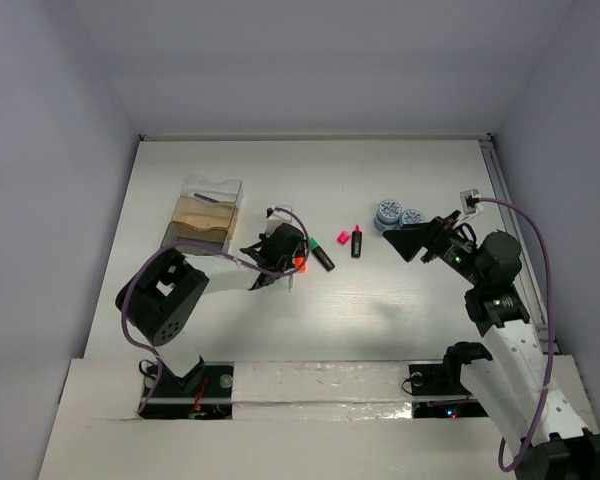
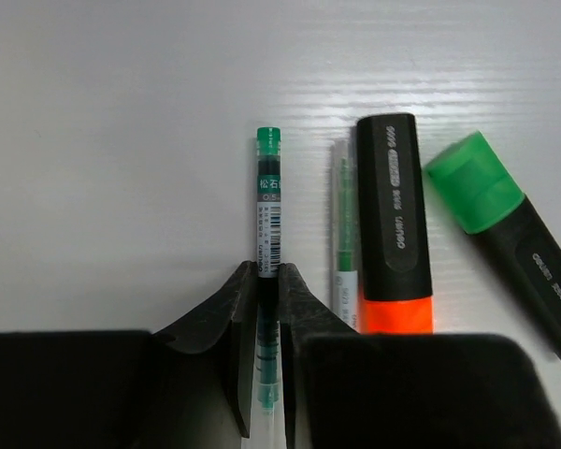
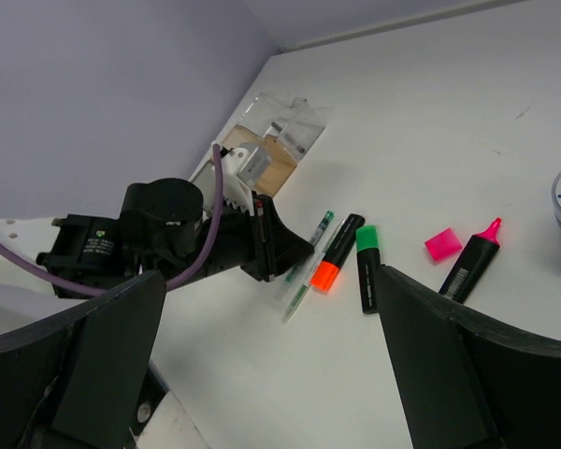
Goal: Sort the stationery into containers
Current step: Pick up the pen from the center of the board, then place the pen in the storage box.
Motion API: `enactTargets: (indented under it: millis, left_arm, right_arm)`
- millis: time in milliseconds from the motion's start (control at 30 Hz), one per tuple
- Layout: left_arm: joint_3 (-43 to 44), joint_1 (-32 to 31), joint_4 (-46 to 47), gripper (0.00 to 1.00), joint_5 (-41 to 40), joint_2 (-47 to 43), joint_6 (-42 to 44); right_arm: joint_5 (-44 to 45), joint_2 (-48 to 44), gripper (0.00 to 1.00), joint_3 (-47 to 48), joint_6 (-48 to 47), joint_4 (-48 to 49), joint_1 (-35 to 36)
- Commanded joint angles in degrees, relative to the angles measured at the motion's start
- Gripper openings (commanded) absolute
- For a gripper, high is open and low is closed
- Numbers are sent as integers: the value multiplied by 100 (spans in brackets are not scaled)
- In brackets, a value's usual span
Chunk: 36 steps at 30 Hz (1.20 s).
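You look barely started: your left gripper (image 2: 268, 281) is clamped on a thin pen (image 2: 268, 201) mid-frame, your right gripper (image 1: 412, 240) gapes empty, and the markers (image 1: 322, 255), discs (image 1: 388, 211) and pink piece (image 1: 341, 239) lie outside the upper-left boxes (image 1: 205, 215).

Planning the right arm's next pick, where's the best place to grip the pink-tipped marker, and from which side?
Probably take the pink-tipped marker mid-barrel from straight above, fingers across its width: it lies flat, clear of the pink piece beside it, and its tip is uncapped.
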Motion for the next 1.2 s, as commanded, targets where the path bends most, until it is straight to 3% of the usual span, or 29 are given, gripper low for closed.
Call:
enactTargets:
  millis: [0, 133, 367, 533, 833, 1167]
  left_arm:
    - [96, 311, -105, 0, -134, -593, -153]
    - [263, 812, 271, 0, 147, -1095, -381]
    - [422, 2314, 1318, 0, 807, -1517, -1505]
    - [457, 2939, 1715, 0, -325, -1273, -2200]
    - [1107, 3230, 1890, 0, -985, -68, -2746]
    - [1397, 3282, 2277, 0, -1346, 732, -2465]
  right_arm:
    - [-2, 25, 100, 32, -44, 286, 40]
    - [-28, 78, 100, 6, -26, 305, 40]
    - [-90, 34, 100, -3, -17, 331, 40]
    - [-142, 43, 100, -29, 18, 401, 40]
    - [-318, 16, 100, -82, 105, 577, 40]
    - [-547, -107, 100, -222, 264, 955, 40]
